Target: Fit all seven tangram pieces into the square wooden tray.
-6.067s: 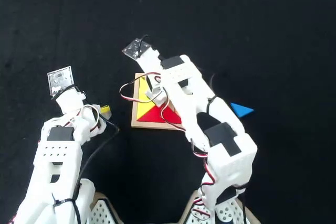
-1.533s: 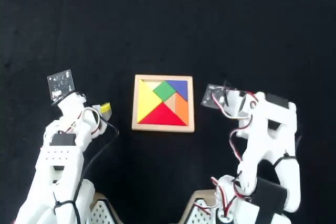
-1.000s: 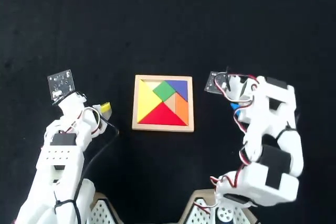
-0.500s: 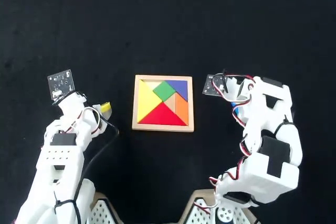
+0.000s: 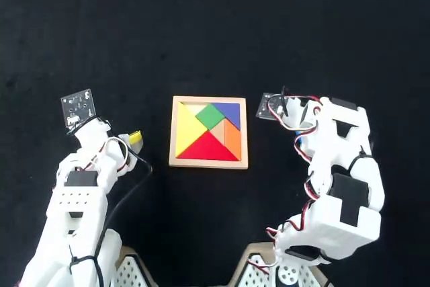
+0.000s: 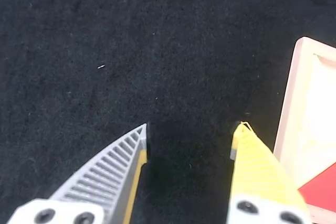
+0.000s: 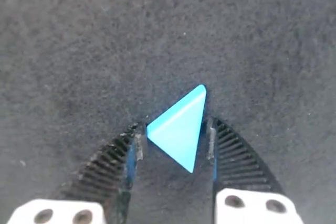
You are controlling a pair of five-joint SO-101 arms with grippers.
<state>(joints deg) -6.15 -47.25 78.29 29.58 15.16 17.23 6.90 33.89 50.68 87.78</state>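
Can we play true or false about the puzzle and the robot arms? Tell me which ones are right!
1. The blue triangle is already inside the wooden tray. False: it lies on the black cloth, between the open fingers of the right gripper.
2. A red triangle sits in the tray. True.
3. The left gripper is holding a yellow piece. False: it is open with nothing between its fingers, over the cloth beside the tray.
4. A green square sits in the tray. True.
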